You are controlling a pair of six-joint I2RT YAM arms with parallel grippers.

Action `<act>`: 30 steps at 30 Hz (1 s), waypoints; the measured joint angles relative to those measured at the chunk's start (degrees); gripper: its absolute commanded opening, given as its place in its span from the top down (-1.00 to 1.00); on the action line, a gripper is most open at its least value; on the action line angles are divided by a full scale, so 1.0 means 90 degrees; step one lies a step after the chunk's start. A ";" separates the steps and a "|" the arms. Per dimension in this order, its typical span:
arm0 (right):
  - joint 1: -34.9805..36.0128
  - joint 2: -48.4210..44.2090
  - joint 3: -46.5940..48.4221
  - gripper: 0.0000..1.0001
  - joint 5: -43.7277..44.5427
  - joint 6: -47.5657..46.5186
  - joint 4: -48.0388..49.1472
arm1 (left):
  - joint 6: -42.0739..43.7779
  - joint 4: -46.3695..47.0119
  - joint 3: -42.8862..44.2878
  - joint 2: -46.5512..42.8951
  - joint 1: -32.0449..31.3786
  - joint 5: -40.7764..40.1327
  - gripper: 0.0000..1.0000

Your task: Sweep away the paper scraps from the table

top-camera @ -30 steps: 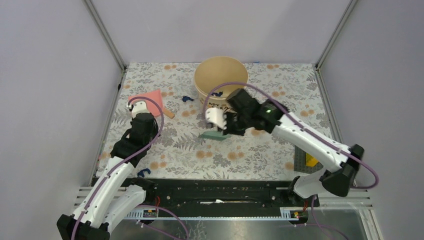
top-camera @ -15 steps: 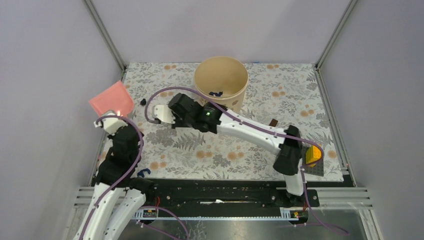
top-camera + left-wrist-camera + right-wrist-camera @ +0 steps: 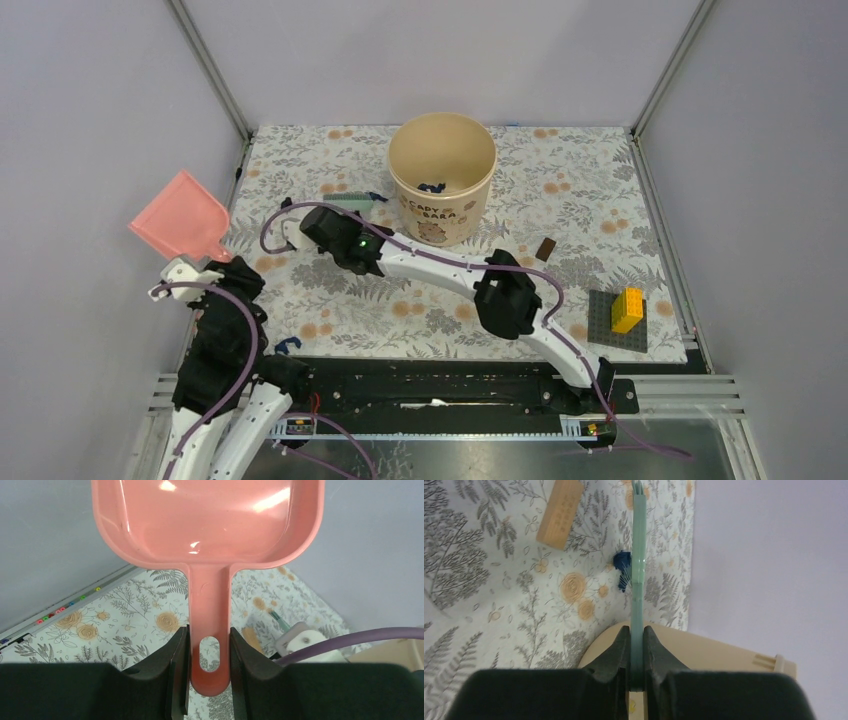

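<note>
Paper scraps [image 3: 432,186], small and dark blue, are seen lying inside a round tan paper bucket [image 3: 442,215] at the far middle of the table [image 3: 600,190]. The table is a flat surface with a white covering printed with grey leaves and orange flowers.

One more dark blue scrap [image 3: 622,570] is shown on the covering in the right wrist view, just beside the edge of a thin pale green plastic sweeper [image 3: 639,555]. A light wooden block [image 3: 559,512] lies a little apart from it, to the left.

The sweeper is clamped edge-on between the nearly closed jaws of the right gripper [image 3: 636,635], whose arm is stretched across the table to the left of the bucket.

A pink plastic dustpan [image 3: 205,520] is held by its handle in the left gripper [image 3: 209,635], with the jaws partly open and pressed against both sides of the handle. The pan is raised above the table at the left edge.

At the right, a small brown block [image 3: 545,248] lies on the covering. Yellow toy bricks [image 3: 628,308] are stacked on a dark grey studded baseplate [image 3: 610,335] by the near right corner.
</note>
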 measured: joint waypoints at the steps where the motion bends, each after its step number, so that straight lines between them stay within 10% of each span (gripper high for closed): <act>1: -0.0002 0.0092 0.0032 1.00 0.0080 -0.0121 0.0138 | 0.0000 0.0032 -0.0010 -0.0155 -0.0015 -0.0056 1.00; 17: -0.0583 0.0704 -0.0041 1.00 0.0311 -0.0935 0.1078 | 0.0100 0.0143 -0.0097 -0.0090 -0.0068 -0.0024 1.00; 30: 0.0294 -0.0884 -0.1421 1.00 -0.0284 -0.0090 -0.1498 | 0.0170 0.0158 -0.0097 -0.0041 -0.0068 0.0134 1.00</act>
